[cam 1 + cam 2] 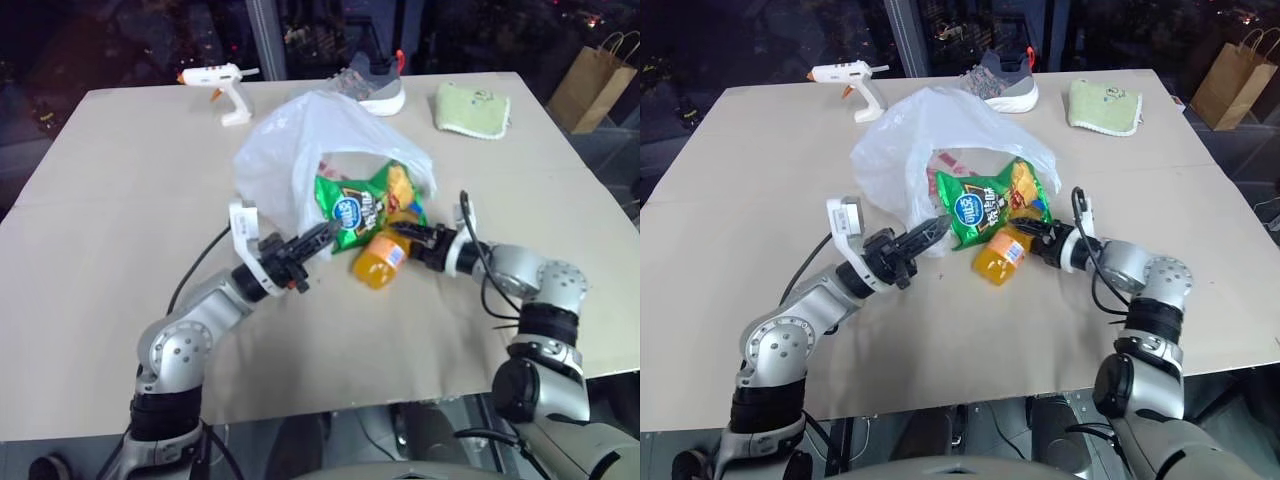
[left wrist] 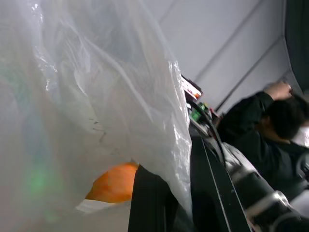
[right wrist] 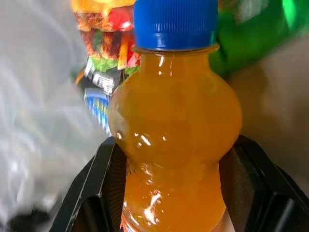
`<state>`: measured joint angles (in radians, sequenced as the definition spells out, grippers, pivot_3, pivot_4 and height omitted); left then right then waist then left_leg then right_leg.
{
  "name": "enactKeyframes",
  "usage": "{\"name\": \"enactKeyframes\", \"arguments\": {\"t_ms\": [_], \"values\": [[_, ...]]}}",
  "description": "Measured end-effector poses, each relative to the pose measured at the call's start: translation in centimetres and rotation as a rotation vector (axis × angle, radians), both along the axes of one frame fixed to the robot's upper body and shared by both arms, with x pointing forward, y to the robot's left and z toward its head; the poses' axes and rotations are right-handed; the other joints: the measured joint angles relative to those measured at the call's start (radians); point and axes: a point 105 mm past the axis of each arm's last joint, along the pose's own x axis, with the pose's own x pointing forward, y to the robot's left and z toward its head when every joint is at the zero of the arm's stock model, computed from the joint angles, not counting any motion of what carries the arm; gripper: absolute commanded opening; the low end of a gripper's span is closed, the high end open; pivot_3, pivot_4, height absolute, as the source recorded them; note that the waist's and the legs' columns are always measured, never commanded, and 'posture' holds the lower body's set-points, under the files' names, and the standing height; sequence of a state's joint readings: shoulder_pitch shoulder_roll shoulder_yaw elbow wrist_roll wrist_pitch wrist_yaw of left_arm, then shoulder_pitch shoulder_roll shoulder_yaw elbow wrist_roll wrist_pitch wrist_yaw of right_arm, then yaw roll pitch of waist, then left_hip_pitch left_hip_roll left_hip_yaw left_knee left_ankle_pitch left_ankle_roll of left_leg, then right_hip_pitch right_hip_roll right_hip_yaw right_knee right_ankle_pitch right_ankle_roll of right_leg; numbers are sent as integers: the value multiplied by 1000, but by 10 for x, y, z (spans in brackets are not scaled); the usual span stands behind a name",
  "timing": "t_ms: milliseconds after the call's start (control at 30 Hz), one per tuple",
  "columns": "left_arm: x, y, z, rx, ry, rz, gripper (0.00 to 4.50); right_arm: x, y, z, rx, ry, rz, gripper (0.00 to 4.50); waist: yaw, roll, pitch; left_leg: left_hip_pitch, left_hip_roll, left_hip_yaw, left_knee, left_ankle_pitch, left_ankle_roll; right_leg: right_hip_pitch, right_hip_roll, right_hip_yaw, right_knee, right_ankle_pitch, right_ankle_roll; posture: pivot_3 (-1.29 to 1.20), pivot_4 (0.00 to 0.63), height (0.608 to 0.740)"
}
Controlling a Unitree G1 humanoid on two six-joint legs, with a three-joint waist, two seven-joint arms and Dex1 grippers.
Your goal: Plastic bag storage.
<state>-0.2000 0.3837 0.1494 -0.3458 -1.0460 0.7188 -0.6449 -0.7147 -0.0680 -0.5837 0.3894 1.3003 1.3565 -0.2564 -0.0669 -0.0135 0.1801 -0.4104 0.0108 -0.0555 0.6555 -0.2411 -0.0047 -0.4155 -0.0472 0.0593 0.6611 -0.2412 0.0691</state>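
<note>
right gripper (image 1: 412, 238) pinching small orange juice bottle (image 1: 382, 262), cap aimed at crinkly white plastic bag (image 1: 300, 140) mouth just beyond; left gripper (image 1: 318, 236) clamped on bag's rim, nearer.

The bag (image 1: 300, 140) veils much of the left wrist view, so what sits behind its film shows there as vague green and orange patches. Its red printing is too crumpled to read. The snack packet (image 1: 352, 212) is partly tucked inside the bag's mouth, its upper edge uncovered. The bottle (image 3: 174, 140) is cut off by the right wrist view's lower edge, and its label shows as a sliver. The right fingers (image 3: 91, 193) are half hidden behind the bottle. The shoe (image 1: 372, 88) is partly screened by the bag, and the paper bag (image 1: 598, 85) is cut by the picture's edge.
</note>
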Motion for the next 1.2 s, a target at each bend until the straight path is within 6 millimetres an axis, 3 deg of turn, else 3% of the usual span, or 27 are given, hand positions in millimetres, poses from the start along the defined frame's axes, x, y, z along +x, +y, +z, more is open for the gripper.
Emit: {"name": "enactKeyframes", "arguments": {"t_ms": [200, 300, 467, 600, 700, 767, 800, 833, 867, 1000, 1133, 1200], "values": [[-13, -1, -8, 41, 30, -79, 0, 20, 35, 13, 9, 1, -4, 2250, -2, 1, 0, -2, 0, 0, 0, 0, 0, -2, 0, -1, -1, 0, 0, 0, 150, 740], [-19, -7, -13, 63, 35, -140, 0, 33, 65, 39, 29, -53, 35, 2250, -2, 1, 1, -3, 0, -1, 0, 0, 0, -2, 0, -1, -1, 0, 0, 0, 150, 740], [-20, -9, -16, 76, 39, -181, 0, 35, 91, 63, 75, -112, 94, 2250, 0, 1, 1, -3, 0, -2, -2, 0, 0, -2, 0, -3, -3, 0, 0, 0, 150, 740], [-19, -11, -20, 89, 49, -190, 0, 31, 111, 60, 79, -103, 143, 2250, -1, 1, 1, -3, 0, -2, -2, 0, 0, -2, -1, -3, -3, 0, 0, 0, 150, 740], [-17, -12, -19, 89, 39, -186, 0, 16, 132, 57, 64, -112, 243, 2250, -3, 1, 1, -3, 0, -2, -2, 0, 0, -3, 0, -3, -3, 0, 0, 0, 150, 740], [-18, -15, -19, 77, 38, -194, 0, 6, 141, 59, 37, -152, 307, 3302, -2, 1, 1, -4, 0, -2, -2, 0, 0, -3, 0, -3, -3, 0, 0, 0, 150, 740], [-17, -14, -18, 75, 34, -189, 0, 0, 144, 59, 10, -182, 346, 3589, -2, 1, 1, -4, 0, -2, -2, 0, 0, -3, -1, -3, -3, 0, 0, 0, 150, 740], [-16, -13, -18, 76, 32, -178, 0, -8, 148, 59, -15, -216, 397, 4238, -2, 1, 1, -3, 0, -3, -2, 0, 0, -3, -1, -3, -3, 0, 0, 0, 150, 740], [-16, -13, -18, 76, 32, -177, 0, -11, 149, 58, -21, -223, 411, 4395, -2, 1, 1, -3, 0, -3, -2, 0, 0, -2, -1, -3, -3, 0, 0, 0, 150, 740], [-15, -15, -18, 63, 34, -171, 0, -14, 152, 38, -159, -312, 424, 4395, -1, 1, 1, -3, 0, -3, -2, 0, 0, -2, -1, -3, -2, 0, 0, 0, 150, 740], [-15, -15, -20, 58, 43, -159, 0, -1, 141, 49, -178, -450, 361, 4395, 0, 1, 1, -3, 0, -3, -2, 0, 0, -2, -1, -3, -1, 0, 0, 0, 150, 740], [-15, -12, -23, 55, 54, -142, 0, 8, 123, 58, -245, -579, 337, 4395, 2, 1, 1, -3, -1, -3, -2, 0, 0, -2, -1, -4, -2, 0, 0, 0, 150, 740]]}}
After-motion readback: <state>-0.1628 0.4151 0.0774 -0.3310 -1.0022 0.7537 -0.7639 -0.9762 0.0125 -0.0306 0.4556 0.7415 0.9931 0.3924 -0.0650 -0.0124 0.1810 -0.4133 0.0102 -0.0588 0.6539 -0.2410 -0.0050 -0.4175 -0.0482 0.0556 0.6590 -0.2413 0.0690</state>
